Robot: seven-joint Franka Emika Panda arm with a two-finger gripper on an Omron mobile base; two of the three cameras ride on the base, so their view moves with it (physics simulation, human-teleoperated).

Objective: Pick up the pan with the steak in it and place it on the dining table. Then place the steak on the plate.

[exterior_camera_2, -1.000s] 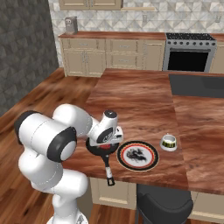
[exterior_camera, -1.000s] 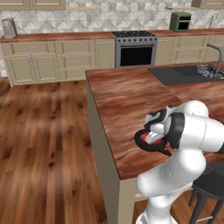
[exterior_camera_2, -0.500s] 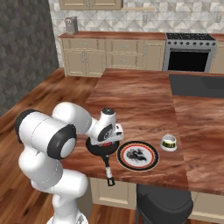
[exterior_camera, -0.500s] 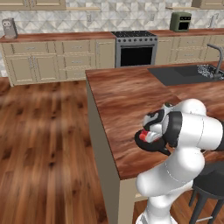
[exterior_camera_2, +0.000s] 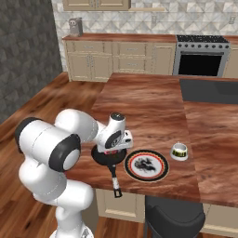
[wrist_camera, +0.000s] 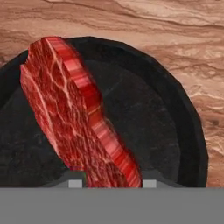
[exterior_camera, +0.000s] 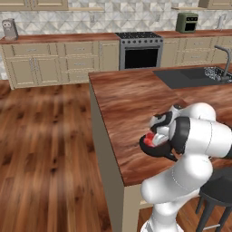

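Here, the gripper (wrist_camera: 112, 183) closes narrowly around the steak (wrist_camera: 72, 116) in the pan (wrist_camera: 175, 131) on the dining table (exterior_camera: 131, 99).
Left base view: the pan (exterior_camera: 156, 150) sits near the table's near edge, steak (exterior_camera: 148, 138) showing red beneath the hand. Right base view: the gripper (exterior_camera_2: 113, 148) is down in the pan (exterior_camera_2: 104, 158), the handle pointing off the near edge; the plate (exterior_camera_2: 146, 165) lies just right, a small bowl (exterior_camera_2: 179, 151) farther right. Hand view: the steak stands tilted between the fingertips (wrist_camera: 75, 183).
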